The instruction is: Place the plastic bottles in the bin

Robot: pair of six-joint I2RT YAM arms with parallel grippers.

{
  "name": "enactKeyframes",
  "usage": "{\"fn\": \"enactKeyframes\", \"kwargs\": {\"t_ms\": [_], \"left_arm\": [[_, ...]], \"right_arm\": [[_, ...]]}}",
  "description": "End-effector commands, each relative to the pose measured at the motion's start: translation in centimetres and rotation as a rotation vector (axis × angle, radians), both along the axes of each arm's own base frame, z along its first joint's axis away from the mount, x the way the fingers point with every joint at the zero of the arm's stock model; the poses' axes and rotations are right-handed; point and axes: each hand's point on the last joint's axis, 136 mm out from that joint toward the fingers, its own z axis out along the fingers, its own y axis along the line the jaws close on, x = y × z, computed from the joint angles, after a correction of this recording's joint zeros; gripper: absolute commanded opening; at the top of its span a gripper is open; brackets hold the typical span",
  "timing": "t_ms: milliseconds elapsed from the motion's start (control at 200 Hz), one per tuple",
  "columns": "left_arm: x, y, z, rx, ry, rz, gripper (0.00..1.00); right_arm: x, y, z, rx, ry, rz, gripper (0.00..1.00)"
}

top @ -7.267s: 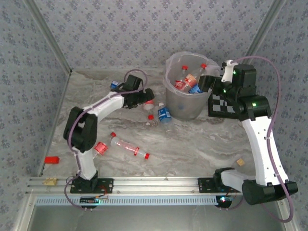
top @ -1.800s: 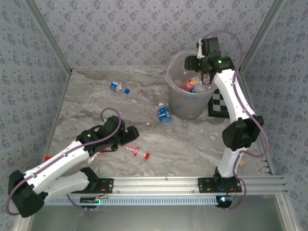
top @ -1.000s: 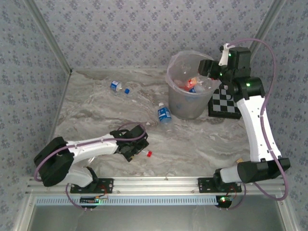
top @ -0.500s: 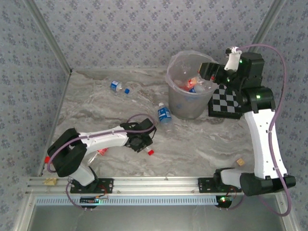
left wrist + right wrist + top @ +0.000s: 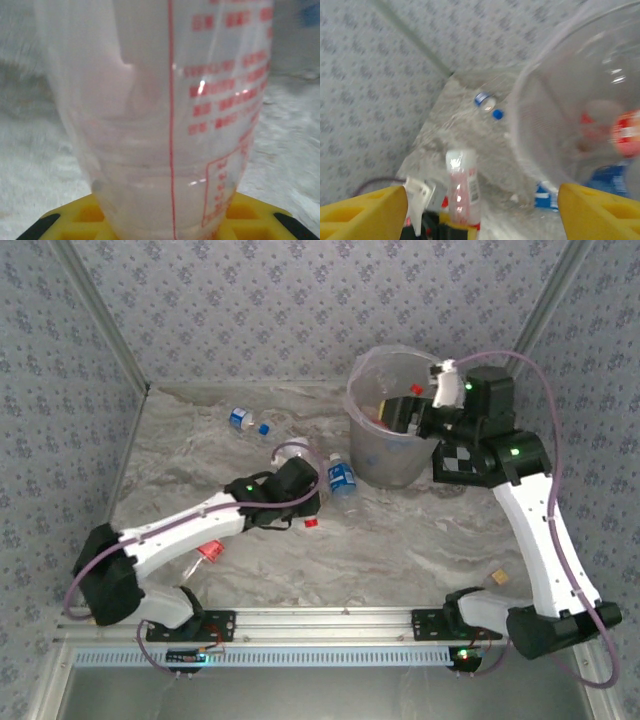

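My left gripper (image 5: 303,502) is shut on a clear plastic bottle (image 5: 170,100) with red print. That bottle (image 5: 462,187) stands upright between the yellow jaws, its red cap (image 5: 311,523) below them. The grey bin (image 5: 372,455) stands at the back right with bottles inside, one red-labelled (image 5: 625,132). My right gripper (image 5: 398,415) hangs open over the bin's mouth, nothing between its fingers. A blue-labelled bottle (image 5: 342,478) lies by the bin's foot. Another blue-capped bottle (image 5: 245,420) lies far back. A red-capped one (image 5: 208,550) lies beside my left arm.
A black-and-white checkerboard (image 5: 465,462) lies right of the bin, under my right arm. A small tan block (image 5: 498,578) sits near the front right. Patterned walls close in the marble table on three sides. Bare marble stretches across the front middle.
My left gripper has shut on the red-printed bottle and lifted it off the table. My right gripper has swung left over the bin's mouth.
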Motion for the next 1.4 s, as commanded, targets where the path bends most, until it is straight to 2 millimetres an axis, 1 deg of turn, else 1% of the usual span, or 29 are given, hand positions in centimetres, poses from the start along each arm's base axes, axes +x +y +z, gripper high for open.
{"fn": "enactKeyframes", "kwargs": {"t_ms": [0,105,200,275,365,410,470,520,605,640,685,715,790,840,940,975,1035,1059,1084,1159,1184,1204,1274,1299,1319,1329,1344,1394], "left_arm": [[0.2,-2.5,6.2,-0.085,-0.234,-0.29,0.23],[-0.8,-3.2,9.0,-0.124,-0.304,-0.415,0.22],[-2.1,-3.9,10.7,-0.16,-0.347,-0.519,0.23],[-3.0,-4.3,11.4,-0.193,-0.364,-0.578,0.26],[-3.3,-4.6,11.5,-0.199,-0.367,-0.606,0.28],[-3.3,-4.7,11.4,-0.198,-0.365,-0.614,0.28],[-3.6,-4.9,11.3,-0.203,-0.358,-0.631,0.28],[-3.6,-4.9,11.2,-0.201,-0.355,-0.637,0.29],[-3.4,-4.7,11.1,-0.181,-0.36,-0.63,0.29],[-3.3,-4.7,11.2,-0.177,-0.365,-0.63,0.29],[-3.3,-4.6,11.1,-0.17,-0.366,-0.628,0.3],[-3.2,-4.6,11.1,-0.165,-0.369,-0.625,0.3],[-2.9,-4.3,11.0,-0.151,-0.37,-0.606,0.32],[-2.8,-4.2,10.9,-0.143,-0.375,-0.601,0.32],[-2.5,-3.9,10.8,-0.124,-0.383,-0.591,0.33],[-2.4,-3.9,10.9,-0.119,-0.388,-0.587,0.34],[-2.2,-3.7,11.0,-0.113,-0.391,-0.577,0.41],[-2.2,-3.6,11.0,-0.112,-0.392,-0.572,0.45],[-2.1,-3.4,11.1,-0.11,-0.393,-0.563,0.53],[-2.1,-2.7,11.1,-0.099,-0.386,-0.533,0.8],[-2.1,-2.4,11.1,-0.092,-0.381,-0.522,0.87],[-2.1,-2.1,11.1,-0.086,-0.381,-0.512,0.9],[-1.9,-0.8,10.6,-0.049,-0.364,-0.456,0.97],[-1.9,-0.2,10.4,-0.032,-0.354,-0.433,0.98],[-1.8,0.3,10.2,-0.02,-0.344,-0.414,0.99],[-1.8,0.5,10.0,-0.013,-0.339,-0.405,0.99],[-1.8,0.8,9.8,-0.006,-0.332,-0.393,0.99],[-1.7,2.0,9.1,0.013,-0.305,-0.344,0.99]], "right_arm": [[-0.5,2.2,0.2,0.021,0.011,0.074,0.78],[-0.5,3.9,-0.8,0.048,0.059,0.153,0.78],[-0.5,5.4,-1.1,0.066,0.088,0.22,0.79],[-0.7,6.8,-1.2,0.084,0.107,0.282,0.84],[-1.0,8.5,-1.3,0.119,0.126,0.35,0.91],[-1.1,9.1,-1.7,0.126,0.148,0.366,0.91],[-0.6,9.5,-2.1,0.12,0.158,0.367,0.91],[-0.3,9.8,-2.3,0.115,0.165,0.37,0.89],[0.0,10.0,-2.7,0.109,0.178,0.372,0.82],[0.1,10.1,-2.9,0.103,0.18,0.369,0.77],[0.1,10.0,-3.0,0.095,0.18,0.363,0.66],[0.1,9.9,-3.0,0.087,0.176,0.36,0.61],[0.3,9.4,-2.8,0.066,0.16,0.334,0.53],[0.5,8.9,-2.4,0.057,0.144,0.316,0.5],[1.2,7.9,-1.1,0.044,0.095,0.272,0.4],[1.5,7.6,-0.6,0.043,0.079,0.258,0.39],[1.9,7.1,0.1,0.045,0.053,0.235,0.36],[2.2,6.7,0.4,0.045,0.041,0.222,0.34],[2.5,6.4,0.8,0.046,0.028,0.209,0.32],[3.4,4.9,2.2,0.052,-0.012,0.166,0.29],[3.7,4.3,2.9,0.057,-0.03,0.148,0.29],[4.1,3.8,3.4,0.061,-0.046,0.133,0.28],[5.2,1.4,5.3,0.07,-0.096,0.059,0.26],[5.6,0.5,6.1,0.075,-0.122,0.032,0.25],[6.0,-0.3,6.4,0.08,-0.127,0.008,0.25],[6.2,-0.7,7.0,0.087,-0.152,-0.007,0.25],[6.5,-1.3,7.5,0.096,-0.166,-0.024,0.24],[7.2,-3.1,8.7,0.127,-0.199,-0.083,0.24]]}}
